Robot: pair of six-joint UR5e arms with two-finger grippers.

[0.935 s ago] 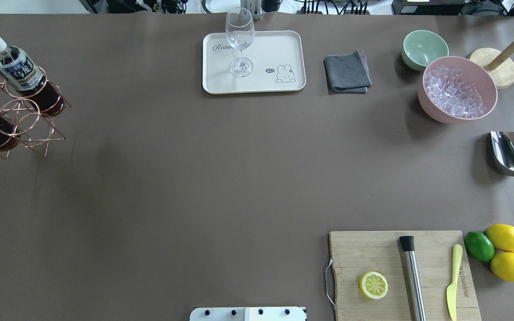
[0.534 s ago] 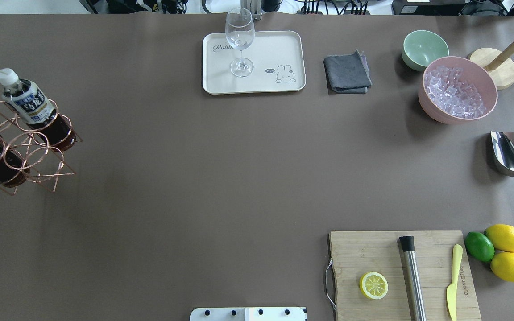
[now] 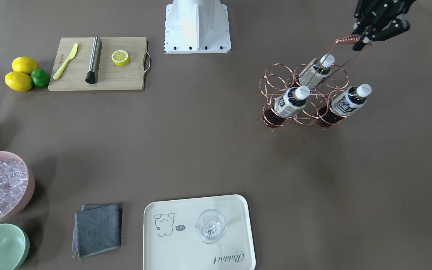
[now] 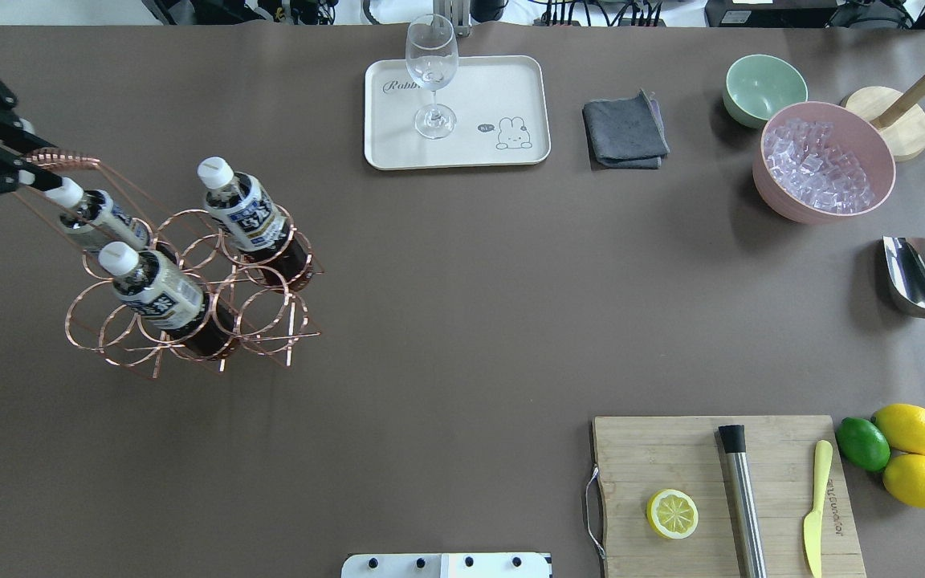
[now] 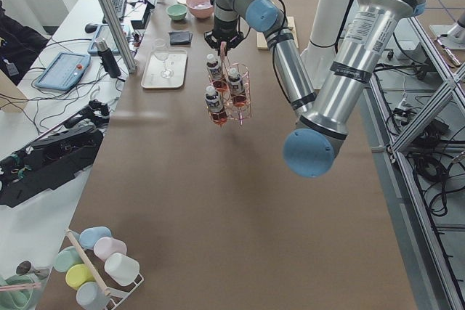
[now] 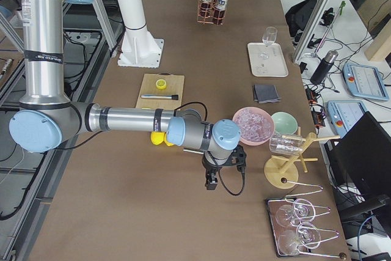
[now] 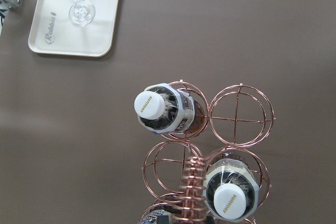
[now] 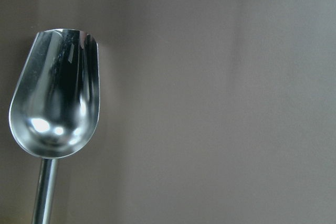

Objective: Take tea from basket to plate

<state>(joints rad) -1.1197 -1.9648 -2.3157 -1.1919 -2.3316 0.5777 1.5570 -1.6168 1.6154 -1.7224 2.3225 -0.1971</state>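
Note:
My left gripper (image 4: 43, 167) is shut on the coiled handle of a copper wire basket (image 4: 270, 309) and holds it hanging over the table's left part; it also shows in the front view (image 3: 362, 39). Three tea bottles stand in the basket: one (image 4: 242, 213) toward the plate, one (image 4: 153, 293) nearer me, one (image 4: 101, 218) under the handle. The cream plate (image 4: 503, 88) lies at the far middle with a wine glass (image 4: 431, 72) on it. My right gripper (image 6: 211, 178) shows only in the right side view, above a metal scoop (image 8: 55, 98); it is open and empty.
A grey cloth (image 4: 625, 128), a mint bowl (image 4: 764, 87) and a pink bowl of ice (image 4: 824, 160) lie at the far right. A cutting board (image 4: 671, 449) with a lemon half, a muddler and a knife sits front right, beside lemons and a lime (image 4: 862, 443).
The basket with the bottles has moved right and toward me, from the left edge further over the table. The left gripper and a third bottle have come into view.

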